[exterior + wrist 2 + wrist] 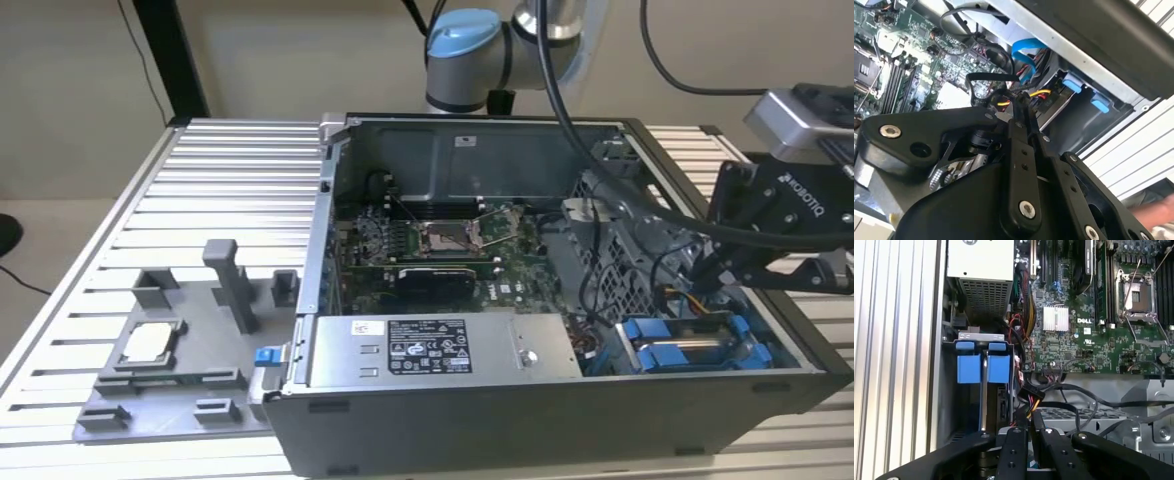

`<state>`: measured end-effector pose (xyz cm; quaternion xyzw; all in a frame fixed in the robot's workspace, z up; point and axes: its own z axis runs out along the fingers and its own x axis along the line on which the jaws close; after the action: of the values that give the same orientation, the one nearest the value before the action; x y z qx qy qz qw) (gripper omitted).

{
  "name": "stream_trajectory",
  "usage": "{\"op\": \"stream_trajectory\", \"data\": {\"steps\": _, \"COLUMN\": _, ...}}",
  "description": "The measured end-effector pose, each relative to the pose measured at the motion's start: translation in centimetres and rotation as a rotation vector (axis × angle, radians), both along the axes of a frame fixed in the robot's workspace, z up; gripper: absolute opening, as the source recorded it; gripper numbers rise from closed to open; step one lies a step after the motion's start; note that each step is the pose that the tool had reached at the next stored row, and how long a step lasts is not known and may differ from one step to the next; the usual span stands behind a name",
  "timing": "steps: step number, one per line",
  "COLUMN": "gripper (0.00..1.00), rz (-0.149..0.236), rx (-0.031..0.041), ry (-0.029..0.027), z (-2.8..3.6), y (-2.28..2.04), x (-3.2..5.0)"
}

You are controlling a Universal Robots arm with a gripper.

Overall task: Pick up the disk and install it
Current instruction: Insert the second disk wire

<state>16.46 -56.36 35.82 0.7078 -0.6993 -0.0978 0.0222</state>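
Exterior view first: the pincer [721, 278] is seen at about the rim of the open computer case [561, 420], beside the disk [694, 345], which sits in its bay with blue tabs [984, 367] showing. Fingers [1014, 450] are drawn together, clamped on nothing visible. Loose cables [1031, 395] nearby could be snagged.
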Motion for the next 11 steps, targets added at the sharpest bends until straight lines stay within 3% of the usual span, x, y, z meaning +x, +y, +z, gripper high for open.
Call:
{"op": "stream_trajectory", "data": {"steps": 3, "gripper": 0.0, "rz": 0.0, "rx": 0.0002, "ry": -0.0008, "z": 0.08, "y": -0.03, "x": -0.76}}
{"op": "stream_trajectory", "data": {"steps": 5, "gripper": 0.0, "rz": 0.0, "rx": -0.0007, "ry": -0.0047, "z": 0.08, "y": -0.07, "x": -1.22}}
{"op": "stream_trajectory", "data": {"steps": 11, "gripper": 0.0, "rz": 0.0, "rx": -0.0091, "ry": -0.0331, "z": 0.07, "y": -0.22, "x": -2.1}}
